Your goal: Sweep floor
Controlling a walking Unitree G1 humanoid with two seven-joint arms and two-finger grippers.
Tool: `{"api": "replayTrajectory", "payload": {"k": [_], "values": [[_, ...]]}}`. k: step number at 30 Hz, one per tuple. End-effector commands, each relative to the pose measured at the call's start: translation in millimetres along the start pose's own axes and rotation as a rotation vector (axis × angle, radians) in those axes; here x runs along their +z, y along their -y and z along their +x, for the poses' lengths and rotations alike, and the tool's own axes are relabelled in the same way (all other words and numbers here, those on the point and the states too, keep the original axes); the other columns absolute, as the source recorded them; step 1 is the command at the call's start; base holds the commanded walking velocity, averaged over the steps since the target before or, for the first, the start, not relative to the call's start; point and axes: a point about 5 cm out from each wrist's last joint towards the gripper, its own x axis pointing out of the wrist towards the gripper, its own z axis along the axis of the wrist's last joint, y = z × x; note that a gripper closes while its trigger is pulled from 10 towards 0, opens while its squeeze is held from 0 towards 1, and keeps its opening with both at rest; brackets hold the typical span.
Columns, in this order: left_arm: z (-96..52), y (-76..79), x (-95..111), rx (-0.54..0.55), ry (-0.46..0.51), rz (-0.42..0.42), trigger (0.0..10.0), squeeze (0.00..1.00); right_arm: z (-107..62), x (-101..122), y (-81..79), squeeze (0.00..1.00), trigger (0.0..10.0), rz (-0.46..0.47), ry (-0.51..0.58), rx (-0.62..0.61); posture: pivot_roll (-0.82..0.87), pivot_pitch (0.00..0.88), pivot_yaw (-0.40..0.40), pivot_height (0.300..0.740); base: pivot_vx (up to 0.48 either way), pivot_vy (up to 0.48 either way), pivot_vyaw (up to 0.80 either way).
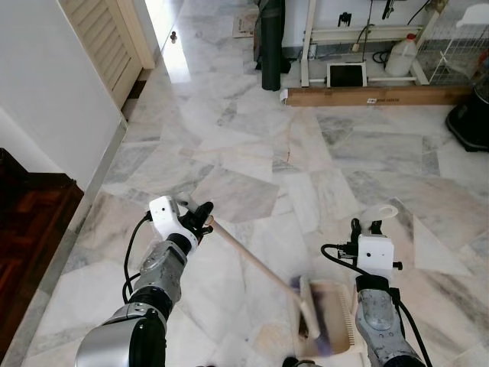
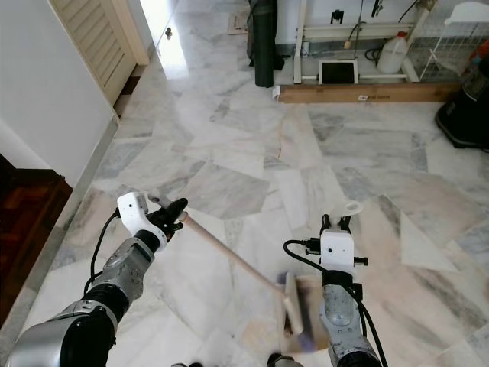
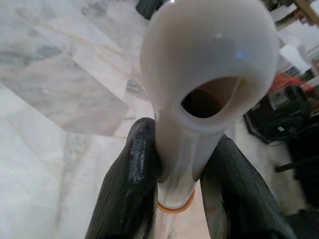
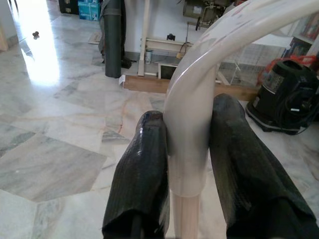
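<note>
**Broom head at the dustpan's mouth**

Left gripper [image 1: 200,218] is clamped on the broom [image 1: 256,264] by its handle top, right gripper [image 4: 187,144] squeezes the dustpan [image 1: 334,317] by its upright handle. The brush head sits right against the pan, low between the arms. No debris can be made out on the marble floor [image 1: 252,145]; I'd judge this patch nearly swept, with wide floor ahead untouched.

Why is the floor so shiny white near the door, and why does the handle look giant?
In the left eye view, light glares off the marble floor; in the left wrist view, the broom handle, shut in the left gripper, sits close and slightly blurred.
</note>
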Motion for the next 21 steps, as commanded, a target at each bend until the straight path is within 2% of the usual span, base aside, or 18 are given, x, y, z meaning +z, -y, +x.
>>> {"api": "replayTrajectory", "payload": {"k": [1, 4, 8, 10, 13, 17, 18, 19, 20, 21], "values": [[2.9, 7.4, -4.6, -0.048, -0.022, -0.101, 10.0, 0.0, -19.8, -23.5, -9.3, 0.0, 10.0, -0.025, -0.132, 0.056, -0.05, 0.213, 0.105, 0.74, 0.0, 0.0, 0.0], [7.0, 12.0, 4.7, -0.075, 0.012, -0.132, 10.0, 0.0, -19.4, -23.7, -10.2, 0.0, 10.0, -0.024, -0.137, 0.057, -0.05, 0.202, 0.106, 0.74, 0.0, 0.0, 0.0], [10.3, 14.0, 20.9, -0.093, 0.07, -0.1, 10.0, 0.0, -17.5, -23.0, -12.2, 0.0, 10.0, -0.022, -0.143, 0.059, -0.04, 0.182, 0.109, 0.74, 0.0, 0.0, 0.0], [10.9, 11.7, 43.7, -0.078, 0.165, -0.047, 10.0, 0.0, -14.3, -21.0, -13.7, 0.0, 10.0, -0.017, -0.143, 0.058, -0.02, 0.162, 0.11, 0.74, 0.0, 0.0, 0.0], [9.4, 8.7, 59.8, -0.045, 0.235, 0.024, 10.0, 0.0, -11.3, -19.5, -14.5, 0.0, 10.0, -0.014, -0.144, 0.057, -0.02, 0.149, 0.11, 0.74, 0.0, 0.0, 0.0], [2.8, 2.8, 90.5, 0.073, 0.375, 0.207, 10.0, 0.0, -2.4, -14.6, -16.7, 0.0, 10.0, -0.002, -0.144, 0.06, 0.0, 0.093, 0.107, 0.74, 0.0, 0.0, 0.0], [2.8, 2.8, 90.5, 0.073, 0.375, 0.207, 10.0, 0.0, -2.4, -14.6, -16.7, 0.0, 10.0, -0.002, -0.144, 0.06, 0.0, 0.093, 0.107, 0.74, 0.0, 0.0, 0.0], [-1.4, 0.5, 101.5, 0.119, 0.432, 0.255, 10.0, 0.0, 1.9, -12.9, -17.9, 0.0, 10.0, -0.001, -0.153, 0.061, 0.0, 0.057, 0.105, 0.74, 0.0, 0.0, 0.0], [-1.4, 0.5, 101.5, 0.119, 0.432, 0.255, 10.0, 0.0, 1.9, -12.9, -17.9, 0.0, 10.0, -0.001, -0.153, 0.061, 0.0, 0.057, 0.105, 0.74, 0.0, 0.0, 0.0], [-4.0, 1.1, 107.0, 0.128, 0.46, 0.294, 10.0, 0.0, 5.0, -11.5, -18.3, 0.0, 10.0, 0.006, -0.158, 0.062, 0.0, 0.036, 0.102, 0.74, 0.0, 0.0, 0.0]]}}
